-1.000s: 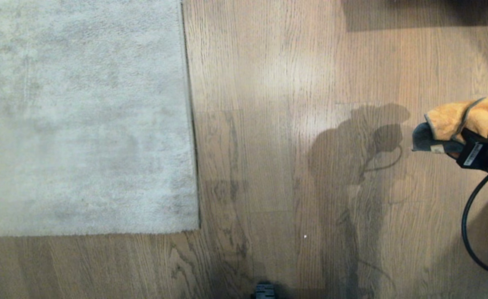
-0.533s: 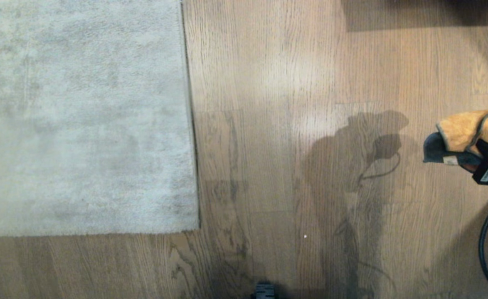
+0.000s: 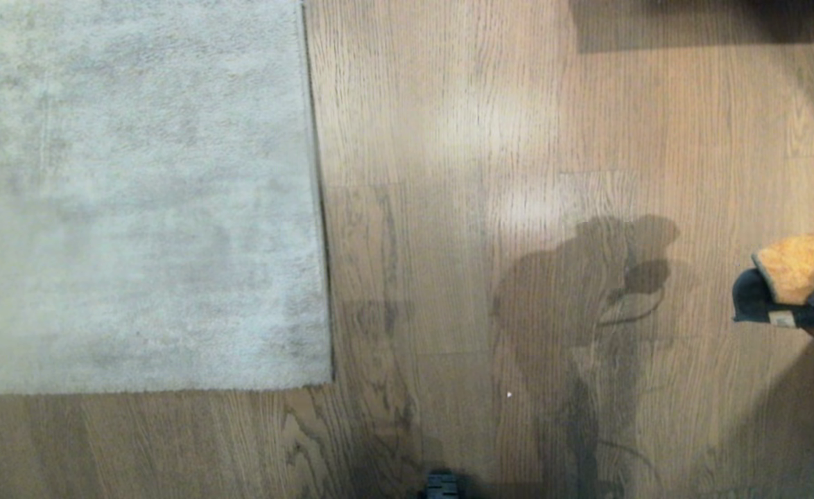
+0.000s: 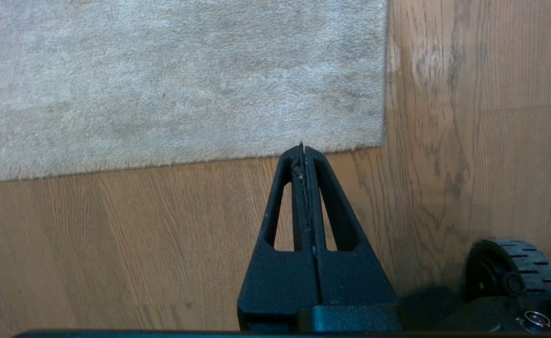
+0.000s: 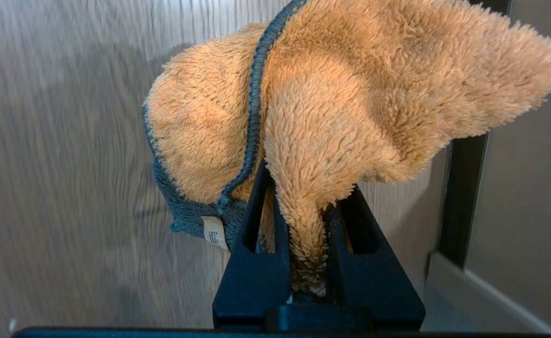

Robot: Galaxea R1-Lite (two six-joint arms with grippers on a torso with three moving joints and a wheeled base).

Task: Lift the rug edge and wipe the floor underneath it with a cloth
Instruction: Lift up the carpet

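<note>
At the right edge of the head view, our right gripper (image 5: 309,220) pinches the cloth (image 3: 792,277); our left gripper (image 4: 302,152) is pressed together beside the rug edge (image 4: 332,149).

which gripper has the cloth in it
The right gripper: its jaws are clamped on a fold of the orange cloth, held above the floor. The left gripper is shut on nothing, near the rug edge.
</note>
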